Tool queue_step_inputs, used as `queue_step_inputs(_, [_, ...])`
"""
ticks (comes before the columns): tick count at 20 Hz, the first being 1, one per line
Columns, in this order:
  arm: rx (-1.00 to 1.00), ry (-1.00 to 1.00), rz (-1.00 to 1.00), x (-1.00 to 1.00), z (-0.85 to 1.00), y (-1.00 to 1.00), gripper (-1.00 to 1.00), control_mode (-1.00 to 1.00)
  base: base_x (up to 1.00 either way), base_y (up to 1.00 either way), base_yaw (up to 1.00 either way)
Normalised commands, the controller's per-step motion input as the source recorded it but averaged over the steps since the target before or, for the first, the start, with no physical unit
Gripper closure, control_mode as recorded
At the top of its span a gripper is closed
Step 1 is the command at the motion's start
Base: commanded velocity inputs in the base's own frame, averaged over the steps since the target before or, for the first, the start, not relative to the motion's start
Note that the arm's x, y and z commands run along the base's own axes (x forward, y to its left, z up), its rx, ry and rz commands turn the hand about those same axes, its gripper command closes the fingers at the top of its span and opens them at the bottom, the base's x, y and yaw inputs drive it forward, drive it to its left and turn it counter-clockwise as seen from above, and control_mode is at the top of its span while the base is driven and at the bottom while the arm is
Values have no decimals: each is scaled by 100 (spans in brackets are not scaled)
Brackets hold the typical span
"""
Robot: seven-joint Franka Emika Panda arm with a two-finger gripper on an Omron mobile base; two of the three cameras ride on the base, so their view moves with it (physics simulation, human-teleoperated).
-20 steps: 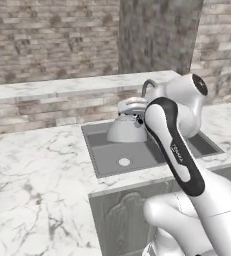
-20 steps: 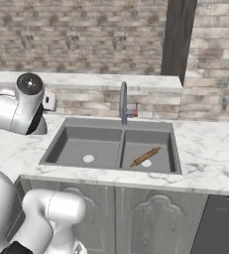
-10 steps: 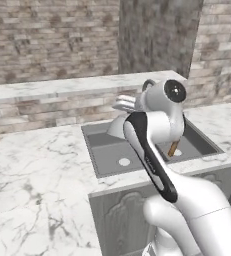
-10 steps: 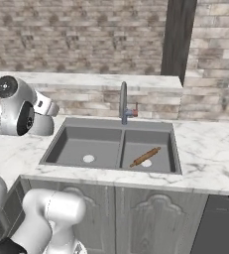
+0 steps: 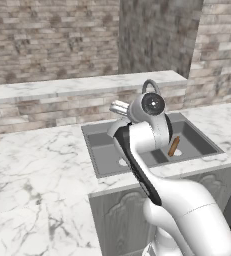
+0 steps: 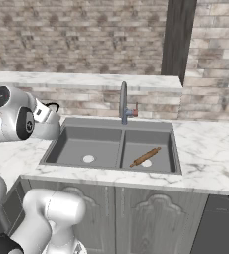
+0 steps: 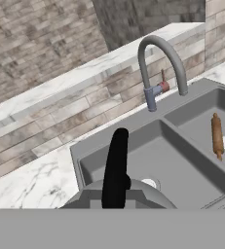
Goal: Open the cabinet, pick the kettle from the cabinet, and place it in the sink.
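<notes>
The silver-grey kettle [image 7: 119,198] hangs just under my hand, and its black arched handle [image 7: 116,168] rises up the middle of the hand view. My gripper [image 6: 45,113] is shut on that handle, its fingertips hidden. It hovers over the left rim of the sink [image 6: 66,147], and in the right base view the kettle's handle [image 6: 53,104] peeks out beside the hand. Ahead of the kettle lie the sink's left basin [image 7: 182,170] and the curved faucet [image 7: 155,58]. In the left base view my arm [image 5: 137,145] covers most of the kettle.
A brown rolling pin [image 6: 145,157] lies in the right basin. A grey wood-grain panel [image 5: 157,35] hangs above the marble ledge behind the faucet [image 6: 123,101]; I cannot tell whether it belongs to the cabinet. White marble counter [image 5: 37,165] spreads left of the sink.
My arm has swung, keeping the kettle near the sink's left rim. The hand turned and now looks across the sink. The rolling pin stayed put.
</notes>
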Motion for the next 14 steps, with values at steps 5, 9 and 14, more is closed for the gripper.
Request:
queue_step_inputs(5, [0, 5, -10, 33, -18, -14, 100, -100, 0, 0, 0])
queue_step_inputs(9, [0, 9, -24, 29, -15, -15, 100, -100, 0, 0, 0])
queue_step_inputs(14, [-1, 5, -32, 26, -16, -18, 100, -100, 0, 0, 0])
